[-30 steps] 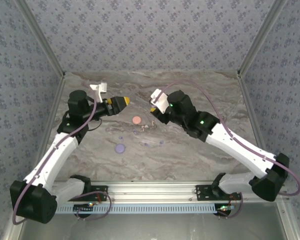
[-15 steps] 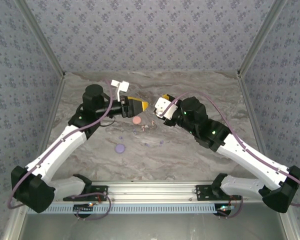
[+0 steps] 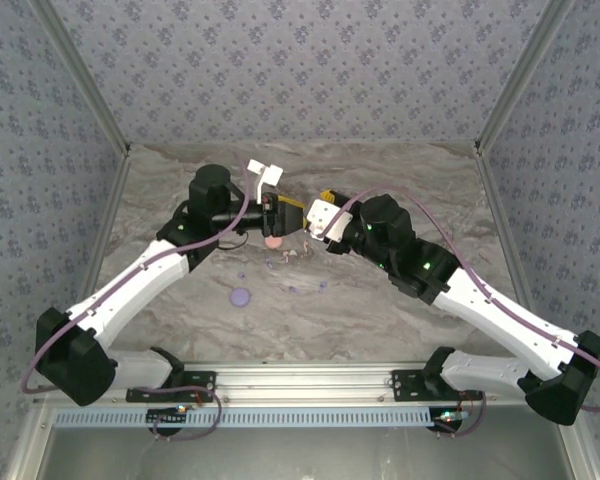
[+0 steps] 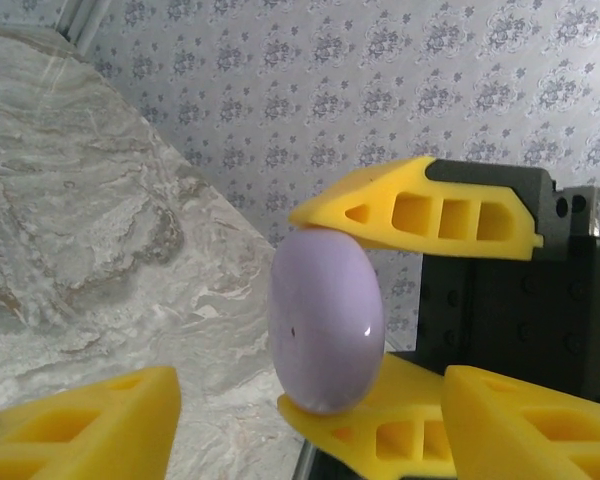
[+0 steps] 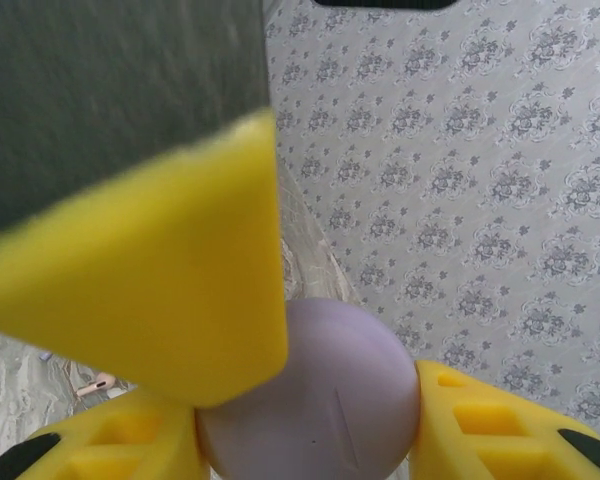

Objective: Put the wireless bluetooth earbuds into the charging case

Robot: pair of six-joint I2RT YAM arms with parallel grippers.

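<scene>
Top cam: both arms are meeting in the air over the far-centre of the table (image 3: 330, 320). The left gripper (image 3: 292, 213) and right gripper (image 3: 325, 198) are sitting nose to nose, almost touching. The earbuds (image 3: 288, 256) are lying loose on the table just beneath them, beside a pink disc (image 3: 273, 241). A lavender disc (image 3: 241, 296) is lying nearer the bases.

Left wrist: the right gripper is clamping the charging case (image 4: 326, 320) between its two pads. The case is lavender, standing on edge and off the table, and the lid looks shut. The left's own fingers (image 4: 80, 420) are standing partly open on either side of it, with a gap showing on both sides, gripping nothing.

Right wrist: the case is sitting between the right's fingers. A left finger (image 5: 150, 290) is overlapping it up close; can't tell if it's touching. One pink earbud (image 5: 98, 383) is lying on the table below.

My read: we're sitting at the hand-over-the-case step, right to left, with no buds in yet. Next, the left will likely be taking the whole case while the right is letting go. That's calling for fine alignment, since the smooth shell could slip.
</scene>
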